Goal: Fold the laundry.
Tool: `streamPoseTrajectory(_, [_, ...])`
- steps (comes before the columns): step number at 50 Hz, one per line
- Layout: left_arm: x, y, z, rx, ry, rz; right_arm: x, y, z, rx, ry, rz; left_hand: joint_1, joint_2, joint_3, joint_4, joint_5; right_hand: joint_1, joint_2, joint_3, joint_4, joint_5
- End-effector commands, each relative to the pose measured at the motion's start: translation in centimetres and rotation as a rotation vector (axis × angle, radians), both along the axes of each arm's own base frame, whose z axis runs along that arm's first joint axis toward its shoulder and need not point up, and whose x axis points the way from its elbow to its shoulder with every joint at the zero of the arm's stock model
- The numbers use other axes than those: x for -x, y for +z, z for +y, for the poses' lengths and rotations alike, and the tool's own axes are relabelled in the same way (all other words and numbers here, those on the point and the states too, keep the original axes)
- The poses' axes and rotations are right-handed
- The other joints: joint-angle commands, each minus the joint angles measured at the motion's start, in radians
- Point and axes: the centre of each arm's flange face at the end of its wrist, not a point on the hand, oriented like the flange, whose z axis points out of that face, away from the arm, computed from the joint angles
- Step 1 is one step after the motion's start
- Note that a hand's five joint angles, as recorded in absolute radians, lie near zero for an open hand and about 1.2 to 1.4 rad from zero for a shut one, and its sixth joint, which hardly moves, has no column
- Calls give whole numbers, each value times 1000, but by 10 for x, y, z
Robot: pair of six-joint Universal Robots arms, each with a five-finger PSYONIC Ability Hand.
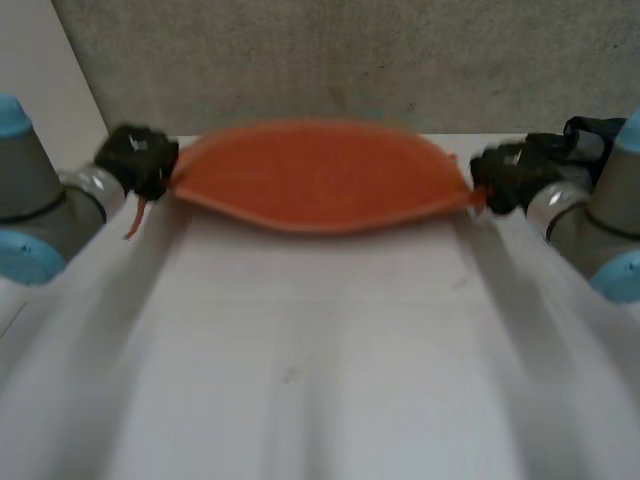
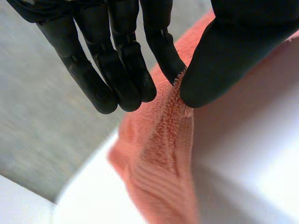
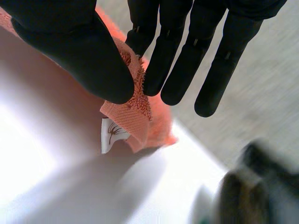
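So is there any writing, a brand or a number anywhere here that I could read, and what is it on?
No word or number here can be read.
White tag on the orange towel, by the thumb of the right hand: a dark squiggly mark, perhaps a logo, too blurred to read as letters.

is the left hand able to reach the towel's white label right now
Probably not: the label hangs by the right hand, while the left hand pinches the opposite end of the towel.
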Motion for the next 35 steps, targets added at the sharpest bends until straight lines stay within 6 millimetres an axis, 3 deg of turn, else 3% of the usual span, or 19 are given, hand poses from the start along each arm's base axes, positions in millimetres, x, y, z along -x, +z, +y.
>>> streamPoseTrajectory(1, [-15, -36, 32, -177, -18, -122, 11, -38, 42, -211, 48, 180, 260, 199, 206, 201, 228, 261, 221, 206, 203, 195])
streamPoseTrajectory(5, [-29, -39, 65, -298, -36, -231, 29, -26, 76, -344, 73, 312, 260, 199, 206, 201, 228, 261, 221, 206, 203, 195])
streamPoseTrajectory(10, [-47, -36, 129, -573, -81, -381, 61, 2, 134, -584, 180, 545, 260, 199, 206, 201, 228, 261, 221, 206, 203, 195])
streamPoseTrajectory(13, [-50, -31, 150, -670, -134, -416, 70, 11, 151, -653, 258, 615, 260, 199, 206, 201, 228, 261, 221, 206, 203, 195])
streamPoseTrajectory(16, [-46, -26, 162, -715, -206, -439, 75, 17, 146, -600, 294, 663, 260, 199, 206, 201, 228, 261, 221, 206, 203, 195])
streamPoseTrajectory(21, [-32, -16, 146, -619, -207, -446, 71, 11, 120, -519, 224, 621, 260, 199, 206, 201, 228, 261, 221, 206, 203, 195])
streamPoseTrajectory(29, [9, 3, 79, -378, -149, -317, 54, 0, 68, -332, 115, 508, 260, 199, 206, 201, 228, 261, 221, 206, 203, 195])
streamPoseTrajectory(35, [32, -4, 42, -273, -120, -313, 42, -10, 35, -177, 63, 433, 260, 199, 206, 201, 228, 261, 221, 206, 203, 195])
